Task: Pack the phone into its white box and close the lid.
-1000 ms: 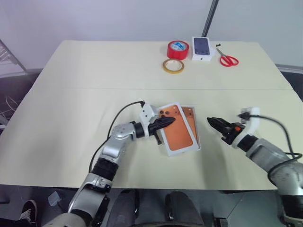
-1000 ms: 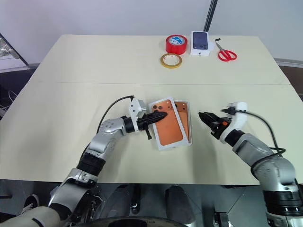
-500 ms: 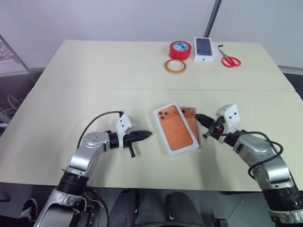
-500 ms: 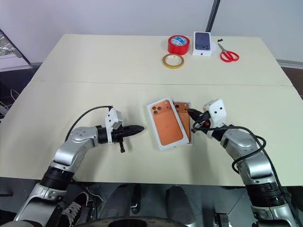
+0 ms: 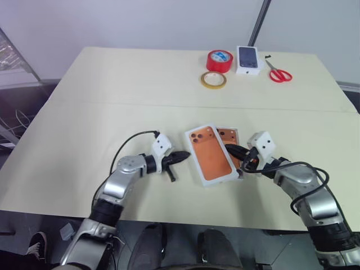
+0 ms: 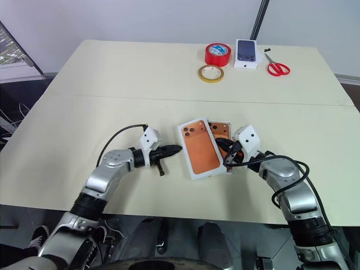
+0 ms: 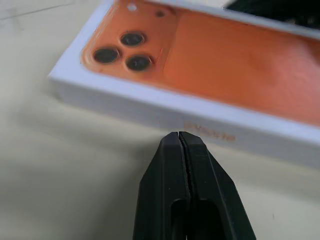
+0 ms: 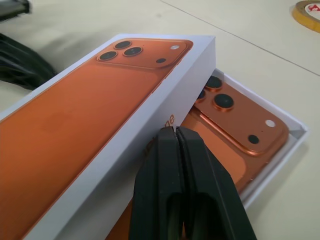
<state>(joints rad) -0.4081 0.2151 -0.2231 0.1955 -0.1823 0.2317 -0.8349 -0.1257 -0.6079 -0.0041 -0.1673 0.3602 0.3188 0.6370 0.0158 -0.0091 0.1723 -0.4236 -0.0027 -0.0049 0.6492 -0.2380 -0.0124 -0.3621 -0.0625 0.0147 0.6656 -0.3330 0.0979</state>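
Your right gripper [image 6: 226,151] has swung in, fingers pressed together, against the lid [image 6: 199,147] lying askew over the phone [image 8: 235,125] in the white box [image 8: 292,131], while your closed left gripper [image 6: 174,149] waits beside the lid, so nudge it square.

Both head cameras look down over the table [image 5: 112,107]; each wrist camera sits close, facing the lid [image 7: 200,75] from opposite sides.

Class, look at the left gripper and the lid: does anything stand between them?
Nothing visible does. The shut left gripper points at the lid's long white side, with only bare table in the gap.
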